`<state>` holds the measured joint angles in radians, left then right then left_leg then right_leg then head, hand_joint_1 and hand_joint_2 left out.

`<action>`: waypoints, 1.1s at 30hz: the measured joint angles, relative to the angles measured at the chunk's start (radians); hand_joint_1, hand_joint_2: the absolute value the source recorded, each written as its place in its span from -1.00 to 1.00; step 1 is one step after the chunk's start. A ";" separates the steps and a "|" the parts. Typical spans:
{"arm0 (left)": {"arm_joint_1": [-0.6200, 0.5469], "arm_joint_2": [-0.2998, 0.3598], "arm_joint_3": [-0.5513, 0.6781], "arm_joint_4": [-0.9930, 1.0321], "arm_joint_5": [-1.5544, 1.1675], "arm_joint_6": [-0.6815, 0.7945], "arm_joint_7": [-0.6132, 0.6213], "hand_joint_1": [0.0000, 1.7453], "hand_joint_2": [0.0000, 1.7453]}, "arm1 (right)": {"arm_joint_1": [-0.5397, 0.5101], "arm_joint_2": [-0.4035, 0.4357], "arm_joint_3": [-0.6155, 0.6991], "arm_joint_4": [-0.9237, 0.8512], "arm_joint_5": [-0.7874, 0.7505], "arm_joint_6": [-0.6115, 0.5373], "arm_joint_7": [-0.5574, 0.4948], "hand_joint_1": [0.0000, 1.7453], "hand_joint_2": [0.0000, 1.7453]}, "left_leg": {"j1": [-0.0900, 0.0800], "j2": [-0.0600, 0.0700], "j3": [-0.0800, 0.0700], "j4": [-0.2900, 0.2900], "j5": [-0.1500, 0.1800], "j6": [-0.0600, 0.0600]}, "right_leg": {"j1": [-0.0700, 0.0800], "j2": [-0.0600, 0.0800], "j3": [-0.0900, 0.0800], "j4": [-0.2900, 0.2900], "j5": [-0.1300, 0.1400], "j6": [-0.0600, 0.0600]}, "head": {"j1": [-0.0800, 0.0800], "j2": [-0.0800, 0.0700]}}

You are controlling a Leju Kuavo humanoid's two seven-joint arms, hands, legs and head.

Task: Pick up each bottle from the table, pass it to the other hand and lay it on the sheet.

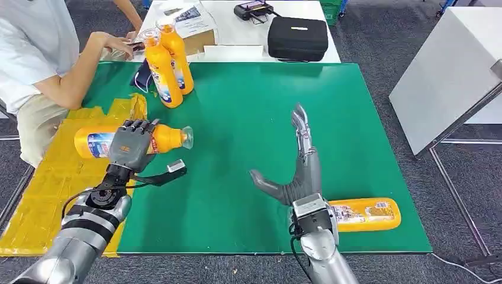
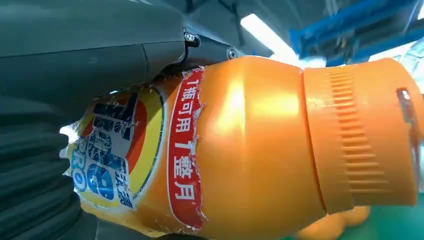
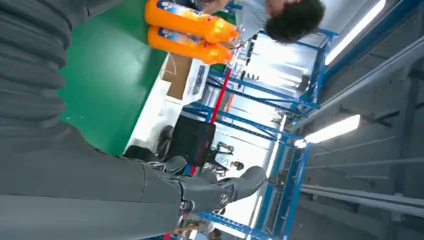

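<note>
The left hand (image 1: 131,145) grips an orange bottle (image 1: 166,138) lying on its side, fingers wrapped over the label, the clear cap end pointing toward the middle of the green mat (image 1: 248,118) and the base end over the yellow sheet (image 1: 47,183) at the mat's left edge. The bottle is held well above the sheet. In the left wrist view the same bottle (image 2: 260,150) sits close against the grey palm, its torn red and blue label and ribbed orange collar plain to see.

The right hand (image 1: 299,168) stands upright over the near part of the green mat, holding nothing, fingers straight and pointing away from the robot, thumb spread out to the side. In the right wrist view its dark fingers (image 3: 235,185) extend out apart.

A second bottle (image 1: 364,214) lies on its side at the near right corner of the green mat, just beside the right wrist. Two more bottles (image 1: 169,59) stand upright touching each other at the far left corner of the mat. A person (image 1: 41,65) sits beyond the mat's left edge, a hand (image 1: 118,44) near the standing pair. A black case (image 1: 297,38) lies on the white table (image 1: 237,35) beyond the mat's far edge
</note>
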<state>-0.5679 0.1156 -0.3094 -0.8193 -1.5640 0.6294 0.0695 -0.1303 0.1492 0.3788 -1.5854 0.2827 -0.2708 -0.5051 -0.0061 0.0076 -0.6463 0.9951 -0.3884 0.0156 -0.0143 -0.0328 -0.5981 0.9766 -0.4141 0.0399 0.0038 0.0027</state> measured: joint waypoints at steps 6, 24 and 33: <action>-0.034 0.016 -0.029 0.141 0.017 -0.011 0.001 1.00 1.00 | -0.006 -0.005 0.006 -0.005 -0.002 0.005 -0.002 -1.00 1.00 | 0.000 0.000 0.000 0.000 0.000 0.000 | 0.000 0.000 0.000 0.000 0.000 0.000 | 0.000 0.000; -0.050 0.024 -0.015 0.325 0.080 -0.028 -0.036 -1.00 1.00 | -0.017 -0.019 0.032 -0.005 0.024 0.013 0.011 -1.00 1.00 | 0.000 0.000 0.000 0.000 0.000 0.000 | 0.000 0.000 0.000 0.000 0.000 0.000 | 0.000 0.000; -0.049 0.022 0.052 0.360 0.133 0.013 -0.040 -1.00 1.00 | -0.026 -0.032 0.052 0.000 0.040 0.013 0.023 -1.00 1.00 | 0.000 0.000 0.000 0.000 0.000 0.000 | 0.000 0.000 0.001 0.000 0.000 0.000 | 0.000 0.000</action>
<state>-0.6166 0.1377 -0.2579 -0.4593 -1.4309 0.6420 0.0294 -0.1565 0.1171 0.4310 -1.5850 0.3231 -0.2583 -0.4822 -0.0061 0.0073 -0.6460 0.9949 -0.3885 0.0155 -0.0142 -0.0329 -0.5975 0.9766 -0.4142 0.0398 0.0042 0.0027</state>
